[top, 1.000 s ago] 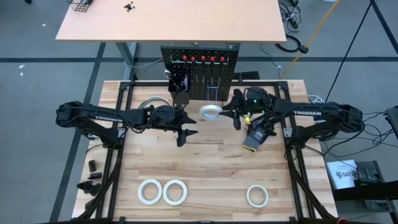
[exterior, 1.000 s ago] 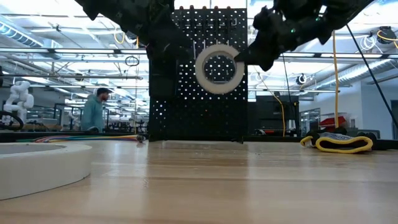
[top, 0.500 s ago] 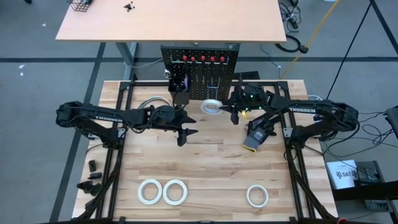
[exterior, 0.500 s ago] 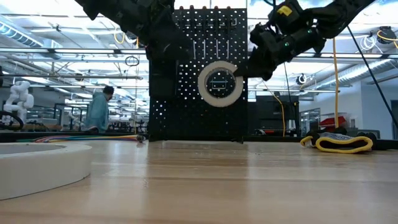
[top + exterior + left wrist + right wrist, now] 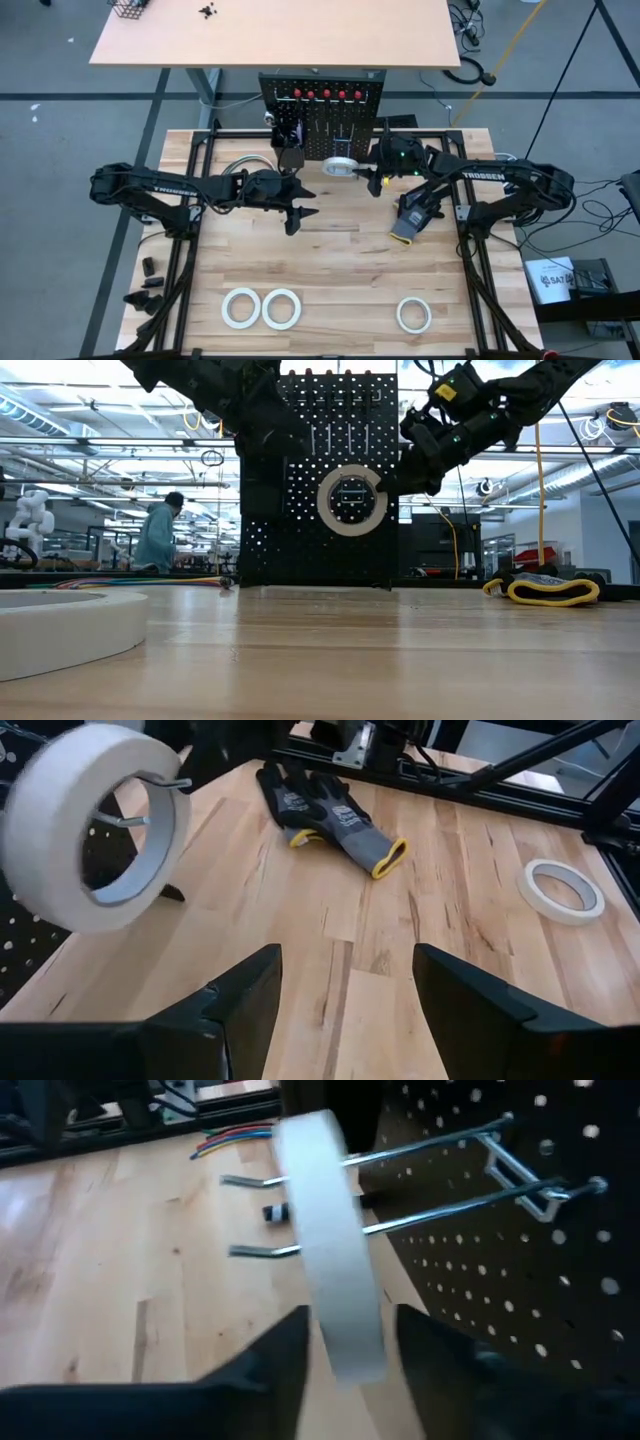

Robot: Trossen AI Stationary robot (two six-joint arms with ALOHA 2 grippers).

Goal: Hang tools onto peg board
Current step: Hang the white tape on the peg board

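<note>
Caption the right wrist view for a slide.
White tape roll threaded on the pegboard's double wire hook, right gripper open around it.

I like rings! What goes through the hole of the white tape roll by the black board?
Two silver wire hook prongs pass through the white tape roll. The roll's band covers a short stretch of each prong.

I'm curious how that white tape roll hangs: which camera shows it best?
The right wrist view: the tape roll sits threaded on the two-pronged hook. The low and left wrist views show its face; the high view, a small oval.
</note>
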